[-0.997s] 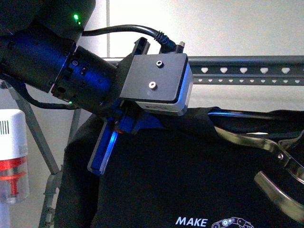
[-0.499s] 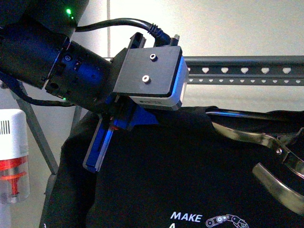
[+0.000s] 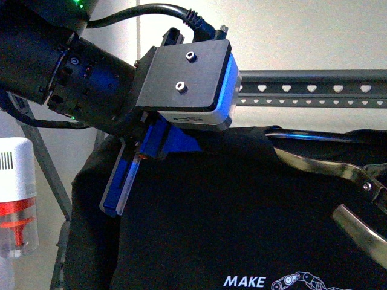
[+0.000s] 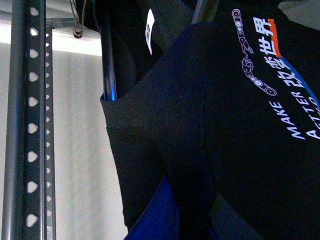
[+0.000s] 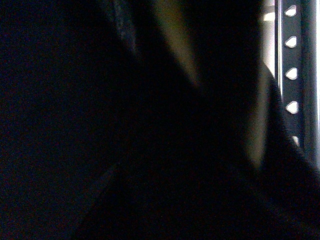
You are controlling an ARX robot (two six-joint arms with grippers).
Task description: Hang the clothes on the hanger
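Note:
The black T-shirt fills the lower middle of the front view, its white "MAKE" lettering at the bottom. It hangs just in front of and below the rack's heart-holed rail. My left gripper, with blue fingers, is shut on the shirt's left shoulder edge. In the left wrist view the fabric is pinched in the left gripper, beside the rail. The right wrist view is almost all dark cloth, with a strip of rail at one edge. The right gripper's jaws are hidden.
A white canister with a red band stands at the far left. A grey rack leg slants down beside it. Shiny curved metal bars lie across the shirt at the right. A pale wall is behind.
My left arm has moved up and a little to the left, drawing the shirt's shoulder edge with it. The rail stays put.

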